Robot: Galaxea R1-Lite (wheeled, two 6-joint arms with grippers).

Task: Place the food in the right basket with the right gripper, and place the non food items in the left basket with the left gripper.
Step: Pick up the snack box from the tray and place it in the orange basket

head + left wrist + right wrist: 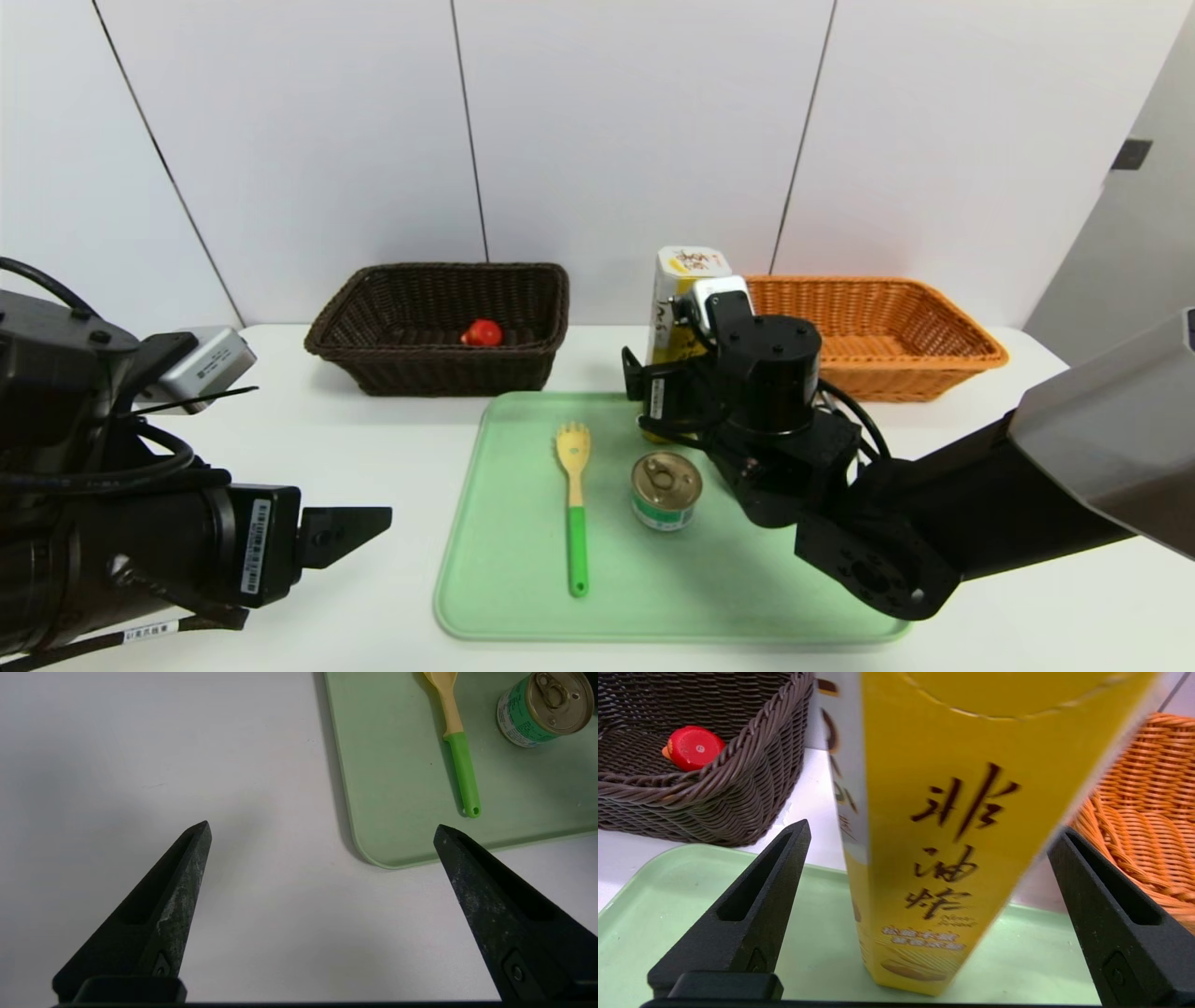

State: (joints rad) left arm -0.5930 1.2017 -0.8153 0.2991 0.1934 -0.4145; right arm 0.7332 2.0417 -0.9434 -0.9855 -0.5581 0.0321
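Head view: above the near edge of the green tray [747, 597], facing forward and down, farthest off
Left wrist view: low over the desk [280, 933], facing down past the tray's near left corner
Right wrist view: close before the yellow carton [952, 812], facing the far edge
Head and left wrist share: pasta fork [576, 504], tin [666, 490]

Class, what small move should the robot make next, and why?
Probably the right gripper should ease forward slightly, then close on the yellow carton: its open fingers stand either side of the carton, with a gap visible on the dark basket's side, and the carton stands upright on the green tray.
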